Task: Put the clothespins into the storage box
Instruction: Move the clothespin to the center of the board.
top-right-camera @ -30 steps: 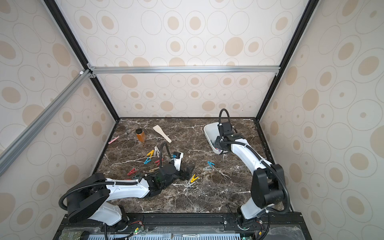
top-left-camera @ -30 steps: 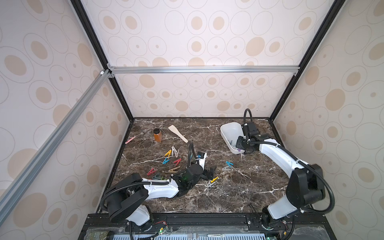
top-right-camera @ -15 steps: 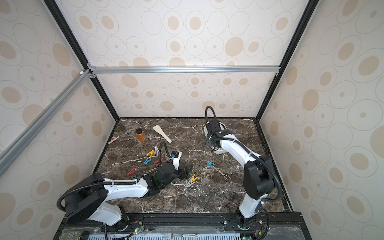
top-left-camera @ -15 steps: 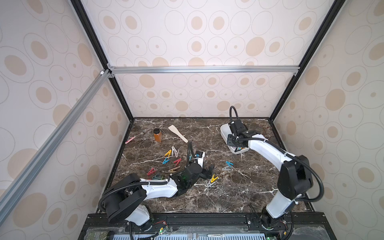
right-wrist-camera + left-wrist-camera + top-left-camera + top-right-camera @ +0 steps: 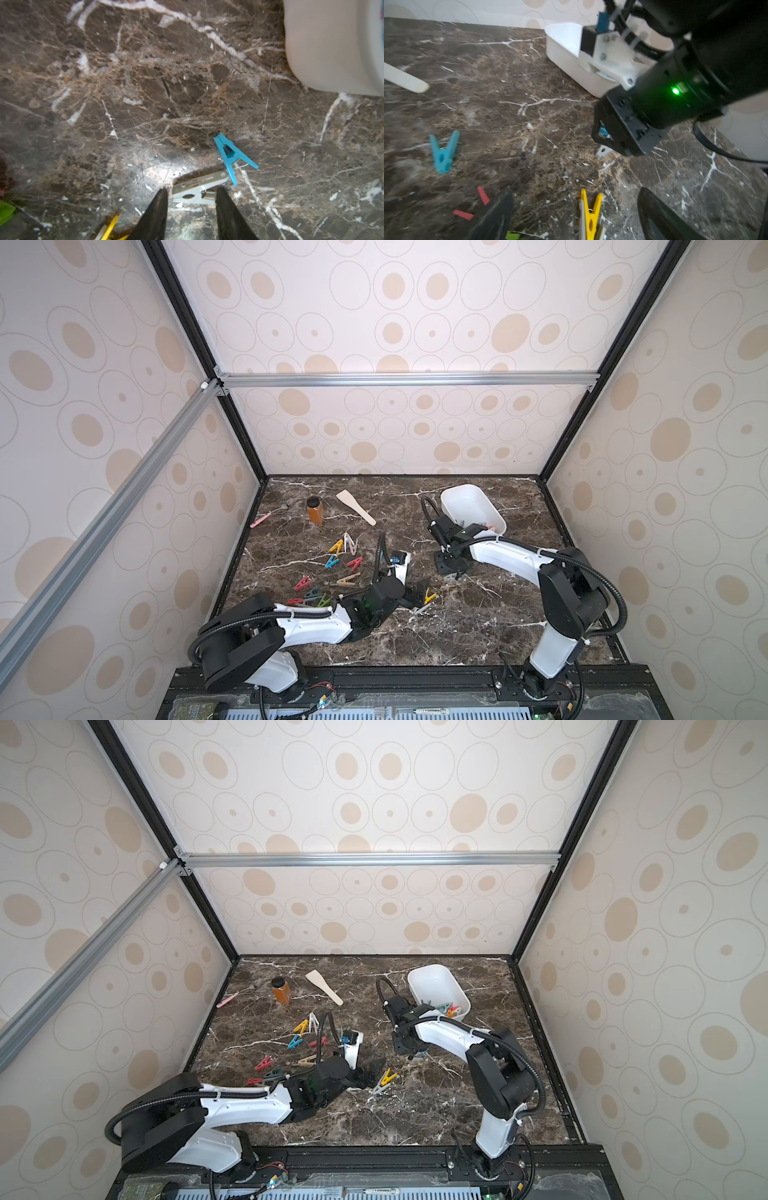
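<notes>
Your white storage box (image 5: 430,982) holds a few clothespins (image 5: 446,1009) at its near end; more lie loose on the table (image 5: 478,626). The amber jar (image 5: 315,512) is lidded. Left gripper (image 5: 575,192) is spread wide either side of a yellow clothespin (image 5: 589,216); right gripper (image 5: 190,190) stands parted astride a grey clothespin (image 5: 197,187).

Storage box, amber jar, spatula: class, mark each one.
storage box (image 5: 467,504), in a top view, bare inner wall.
amber jar (image 5: 316,515), in a top view, body.
spatula (image 5: 357,508), in a top view, handle.

soft, even light is seen in both top views, while wrist views are blurred, with glare on the tabletop (image 5: 164,172).
</notes>
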{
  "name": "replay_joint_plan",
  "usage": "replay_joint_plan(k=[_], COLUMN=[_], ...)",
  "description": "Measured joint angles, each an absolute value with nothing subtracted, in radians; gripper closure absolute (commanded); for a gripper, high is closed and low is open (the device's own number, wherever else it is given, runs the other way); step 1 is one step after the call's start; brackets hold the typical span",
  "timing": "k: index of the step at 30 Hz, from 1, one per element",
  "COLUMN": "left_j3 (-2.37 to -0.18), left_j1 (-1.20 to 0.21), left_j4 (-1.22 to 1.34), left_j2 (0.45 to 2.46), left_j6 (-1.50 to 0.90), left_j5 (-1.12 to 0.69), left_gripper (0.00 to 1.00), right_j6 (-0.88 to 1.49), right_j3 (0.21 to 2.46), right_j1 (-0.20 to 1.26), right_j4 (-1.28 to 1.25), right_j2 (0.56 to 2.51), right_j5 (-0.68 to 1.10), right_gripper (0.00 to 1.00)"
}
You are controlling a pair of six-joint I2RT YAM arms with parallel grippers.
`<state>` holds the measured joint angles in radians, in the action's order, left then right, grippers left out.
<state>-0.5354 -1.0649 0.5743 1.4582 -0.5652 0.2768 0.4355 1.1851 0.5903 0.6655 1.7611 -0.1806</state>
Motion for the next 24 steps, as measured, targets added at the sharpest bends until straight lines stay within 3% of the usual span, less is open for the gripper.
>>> replay_joint_plan(k=[8, 16, 24], left_j3=[-0.550, -0.564, -0.618], left_j1=[-1.076, -1.076, -1.076], left_j4=[0.597, 0.597, 0.605], left_j2=[1.502, 1.500, 1.532], left_j6=[-0.552, -0.519, -0.516], left_j5=[0.248, 0.252, 0.215], left_gripper=[0.06, 0.06, 0.07], right_j6=[0.437, 0.472, 0.490], right_j3=[1.153, 1.078, 1.024], right_j1=[0.516, 0.575, 0.608], right_j4=[0.640, 0.621, 0.632], right_j2=[1.781, 1.768, 1.654], right_j5=[-0.165, -0.116, -0.063], right_gripper=[0.61, 0.67, 0.67])
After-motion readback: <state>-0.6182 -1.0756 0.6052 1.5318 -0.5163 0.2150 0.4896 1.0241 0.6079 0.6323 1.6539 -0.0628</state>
